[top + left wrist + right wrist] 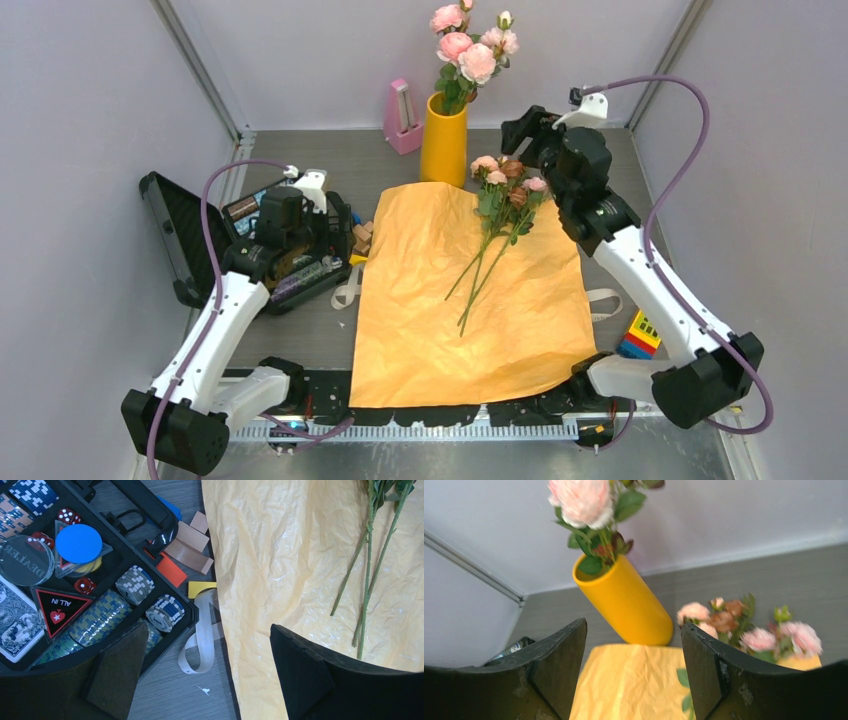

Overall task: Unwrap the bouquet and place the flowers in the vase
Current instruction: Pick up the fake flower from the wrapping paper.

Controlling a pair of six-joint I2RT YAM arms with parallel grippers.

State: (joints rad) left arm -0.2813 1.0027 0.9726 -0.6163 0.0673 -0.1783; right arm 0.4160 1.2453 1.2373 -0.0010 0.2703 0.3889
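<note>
The orange paper point(470, 300) lay open and flat by the arm bases, with the left gripper point(207, 630) wide open and empty over its left edge. Farther, a few flowers point(500, 215) — pink and brownish, on thin green stems — lay on the paper, not yet placed. The right gripper point(634, 625) was open and empty beside their heads. At the back, the yellow vase point(444, 140) held several pink roses point(470, 50).

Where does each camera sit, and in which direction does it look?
Top external: above and behind the bases, looking down on the table; left arm and right arm show.
Left wrist: looks down at the poker case and orange paper; the open left gripper shows.
Right wrist: raised, faces the vase and back wall; the open right gripper shows.
Shared: all three see the paper and the loose flowers.
</note>
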